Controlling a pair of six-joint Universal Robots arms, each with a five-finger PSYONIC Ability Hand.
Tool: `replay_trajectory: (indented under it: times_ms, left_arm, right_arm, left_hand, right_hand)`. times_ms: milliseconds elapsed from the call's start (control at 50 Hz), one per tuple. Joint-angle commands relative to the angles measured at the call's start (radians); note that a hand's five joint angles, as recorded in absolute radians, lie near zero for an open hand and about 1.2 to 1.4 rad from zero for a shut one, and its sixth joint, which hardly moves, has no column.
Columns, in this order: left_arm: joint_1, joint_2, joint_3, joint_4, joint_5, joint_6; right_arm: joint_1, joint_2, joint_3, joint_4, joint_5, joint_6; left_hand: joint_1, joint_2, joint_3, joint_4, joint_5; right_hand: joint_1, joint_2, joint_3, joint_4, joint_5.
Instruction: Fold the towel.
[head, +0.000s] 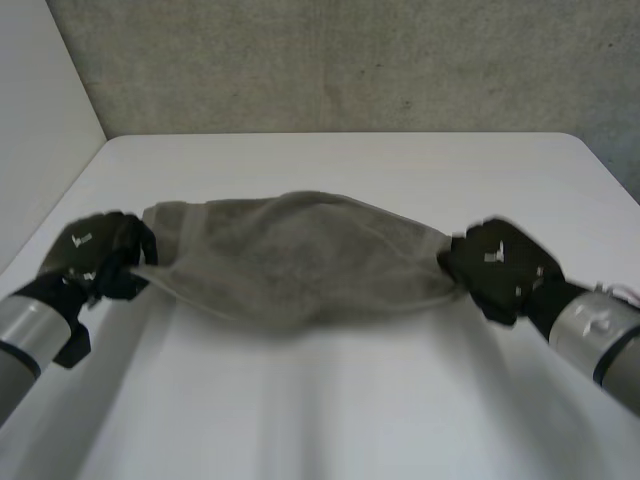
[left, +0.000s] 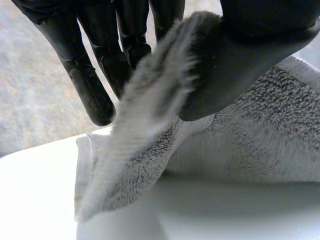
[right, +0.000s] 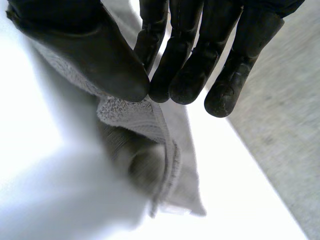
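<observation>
A grey towel (head: 300, 262) hangs stretched between my two hands above the white table (head: 340, 160), sagging in the middle. My left hand (head: 100, 255) is at its left end. In the left wrist view the thumb (left: 250, 55) pinches the towel's edge (left: 150, 110) against the fingers (left: 95, 75). My right hand (head: 497, 268) is at the right end. In the right wrist view its thumb (right: 95, 55) and fingers (right: 190, 70) pinch the towel's corner (right: 135, 117), and the cloth hangs down below them.
The table's far edge (head: 340, 135) meets a grey wall behind. A pale wall panel (head: 40, 120) stands at the left. The table's right edge (right: 260, 165) drops to a grey floor beside my right hand.
</observation>
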Motion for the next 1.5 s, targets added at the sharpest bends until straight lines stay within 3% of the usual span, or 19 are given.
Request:
replay_trajectory:
  times_ms: [20, 40, 80, 200, 560, 740, 900, 1460, 1500]
  left_arm:
    - [0.024, -0.05, -0.016, 0.042, 0.046, 0.074]
    - [0.024, -0.05, -0.016, 0.042, 0.046, 0.074]
    - [0.027, -0.06, -0.005, 0.045, 0.041, 0.07]
    - [0.03, -0.073, -0.012, 0.051, 0.003, 0.068]
    - [0.052, -0.073, -0.007, 0.054, -0.017, 0.07]
    - [0.063, -0.076, -0.002, 0.054, -0.02, 0.074]
    - [0.072, -0.088, 0.013, 0.048, -0.026, 0.073]
    - [0.087, -0.086, 0.01, 0.043, -0.025, 0.073]
    - [0.087, -0.085, 0.01, 0.043, -0.025, 0.073]
  right_arm:
    - [-0.015, 0.042, 0.06, -0.011, 0.01, -0.029]
    - [-0.015, 0.042, 0.06, -0.011, 0.01, -0.028]
    - [-0.015, 0.067, 0.066, -0.032, 0.005, 0.046]
    - [-0.019, 0.1, 0.098, -0.164, 0.01, 0.179]
    - [-0.067, 0.156, 0.092, -0.306, 0.028, 0.194]
    - [-0.151, 0.183, 0.074, -0.249, -0.016, 0.075]
    - [-0.148, 0.205, 0.072, -0.201, -0.043, 0.012]
    - [-0.064, 0.283, 0.072, -0.289, -0.036, 0.136]
    - [-0.062, 0.292, 0.071, -0.296, -0.033, 0.137]
  left_hand:
    - [0.09, 0.037, 0.044, 0.032, 0.078]
    - [0.09, 0.037, 0.044, 0.032, 0.078]
    - [0.09, 0.037, 0.044, 0.032, 0.078]
    - [0.09, 0.037, 0.044, 0.032, 0.078]
    - [0.09, 0.037, 0.044, 0.032, 0.078]
    - [0.09, 0.037, 0.044, 0.032, 0.078]
    - [0.09, 0.037, 0.044, 0.032, 0.078]
    - [0.09, 0.037, 0.044, 0.032, 0.078]
    - [0.09, 0.037, 0.044, 0.032, 0.078]
  right_hand:
    - [0.056, 0.048, 0.043, 0.048, 0.05]
    - [0.056, 0.048, 0.043, 0.048, 0.05]
    - [-0.25, -0.258, -0.263, -0.258, -0.256]
    - [-0.589, -0.597, -0.602, -0.597, -0.594]
    - [-0.877, -0.885, -0.89, -0.885, -0.882]
    - [-0.865, -0.873, -0.878, -0.873, -0.871]
    - [-0.854, -0.862, -0.866, -0.861, -0.859]
    - [-0.636, -0.644, -0.649, -0.644, -0.642]
    - [-0.526, -0.534, -0.538, -0.533, -0.531]
